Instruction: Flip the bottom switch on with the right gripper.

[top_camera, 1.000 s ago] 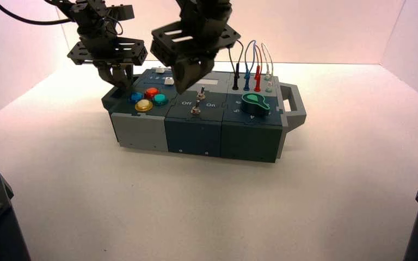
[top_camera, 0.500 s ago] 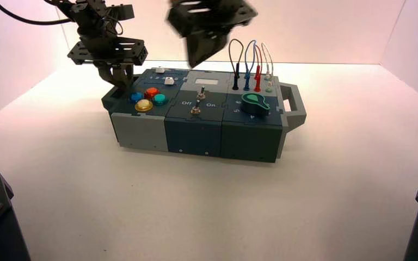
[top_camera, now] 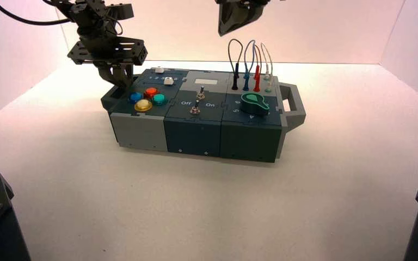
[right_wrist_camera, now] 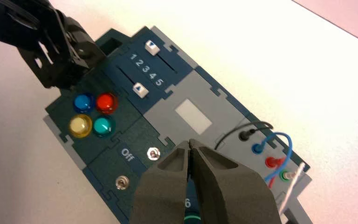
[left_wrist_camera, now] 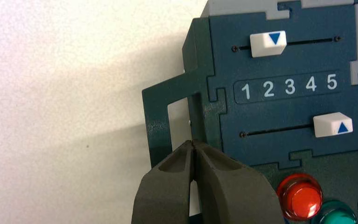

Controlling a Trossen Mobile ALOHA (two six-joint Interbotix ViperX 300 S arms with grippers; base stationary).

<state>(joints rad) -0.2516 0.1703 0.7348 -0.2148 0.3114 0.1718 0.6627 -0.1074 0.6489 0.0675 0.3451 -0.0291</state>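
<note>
Tiny stiff metal toggle switch [right_wrist_camera: 121,182] down below the bulky black right gripper [right_wrist_camera: 190,145], fingers pressed together, hovering high above the dark blue box [top_camera: 196,133]; probably needs just a fingertip nudge sideways toward On.

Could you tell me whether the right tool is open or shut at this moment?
Shut. In the right wrist view the right tool's two dark fingers meet at their tips with no gap, high above the box.
</note>
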